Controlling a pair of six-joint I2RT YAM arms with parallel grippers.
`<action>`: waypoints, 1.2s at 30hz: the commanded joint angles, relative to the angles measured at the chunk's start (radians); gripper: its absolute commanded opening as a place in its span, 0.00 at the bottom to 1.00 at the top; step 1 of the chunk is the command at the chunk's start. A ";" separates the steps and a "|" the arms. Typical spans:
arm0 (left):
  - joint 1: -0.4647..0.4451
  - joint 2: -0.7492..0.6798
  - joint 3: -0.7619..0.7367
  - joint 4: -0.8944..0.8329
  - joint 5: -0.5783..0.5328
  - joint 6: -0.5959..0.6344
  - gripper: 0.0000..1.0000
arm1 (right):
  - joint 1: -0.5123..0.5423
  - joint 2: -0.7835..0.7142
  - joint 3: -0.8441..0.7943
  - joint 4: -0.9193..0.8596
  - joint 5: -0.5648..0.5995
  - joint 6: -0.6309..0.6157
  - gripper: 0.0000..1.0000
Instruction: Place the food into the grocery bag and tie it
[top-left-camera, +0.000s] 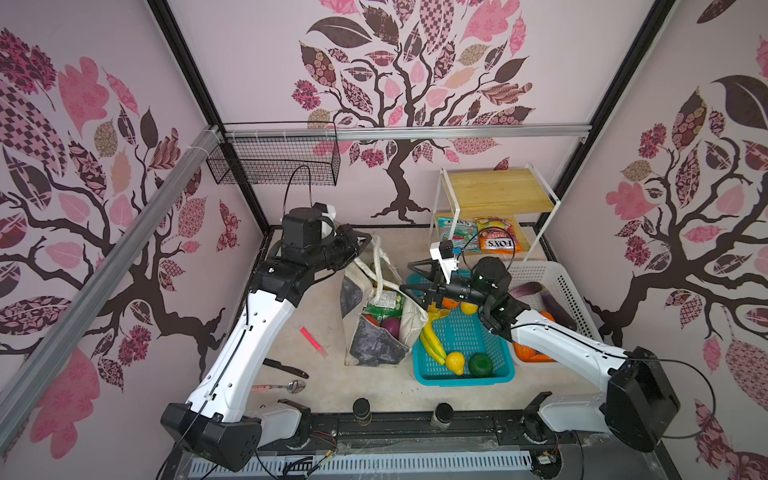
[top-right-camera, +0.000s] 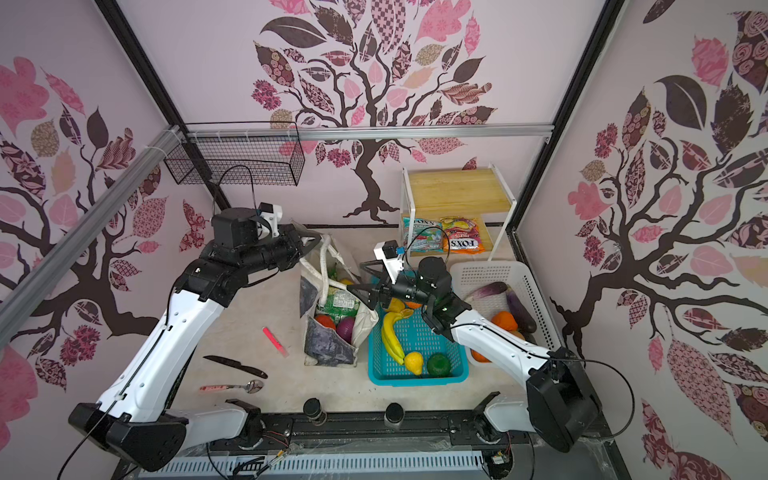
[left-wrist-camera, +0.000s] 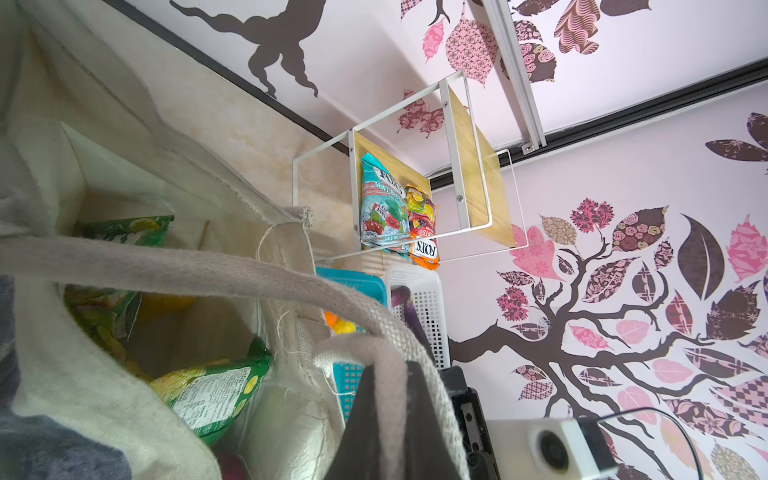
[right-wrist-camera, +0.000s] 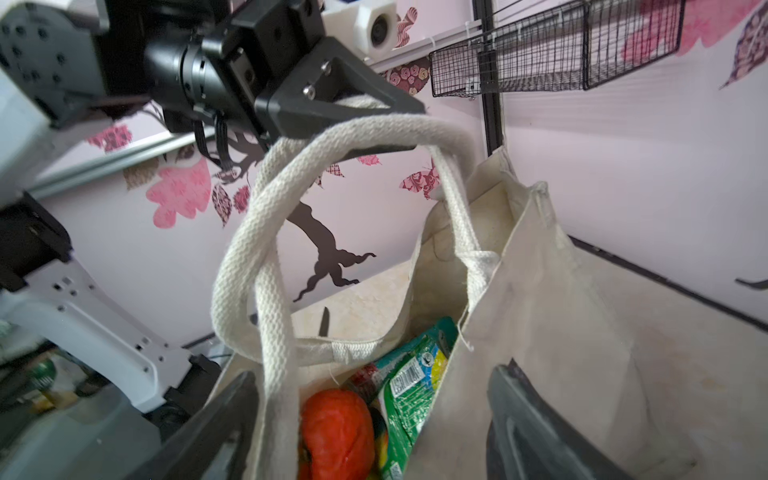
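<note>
1. The grocery bag (top-left-camera: 376, 340) stands up on the table with its mouth open to the top. It sits under the left pincer (top-left-camera: 362, 245) and just beside the right pincer (top-left-camera: 409, 277).
2. The long side of the bag runs from under the left pincer back toward the robot's base.
3. The 2 strap handles (right-wrist-camera: 257, 232) go up from the mouth to the left pincer. They cross over each other on the way.
4. The left pincer is pressed together on the strap handles. It holds them up over the far end of the bag.
5. The left arm reaches out from its base and bends at the elbow. Its wrist is turned sideways, so the pincer points across toward the right pincer.
6. The right pincer is spread wide and holds nothing. It points at the bag's mouth. In the right wrist view its fingers (right-wrist-camera: 536, 428) show 1 on each side of the mouth.
7. The right arm is bent at the elbow. It reaches out over the white basket (top-left-camera: 536, 268) and the teal basket (top-left-camera: 461, 378).
8. Down in the bag, below the right pincer, lie a green snack packet (top-left-camera: 384, 299), a red tomato (top-left-camera: 372, 320) and a purple onion (top-left-camera: 392, 326).
9. The bananas (top-left-camera: 430, 336) and a lemon (top-left-camera: 455, 362) lie in the teal basket. They are below the right pincer, on the side away from the left pincer.
</note>
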 joint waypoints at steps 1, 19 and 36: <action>-0.003 -0.025 0.049 0.039 -0.007 0.030 0.00 | -0.019 -0.034 0.059 0.029 -0.016 0.072 1.00; 0.002 -0.112 -0.092 0.169 0.167 0.082 0.00 | 0.097 0.195 0.191 -0.138 -0.135 -0.296 0.67; 0.042 -0.156 -0.208 0.315 0.253 0.114 0.00 | 0.136 0.245 0.174 -0.004 -0.251 -0.399 0.81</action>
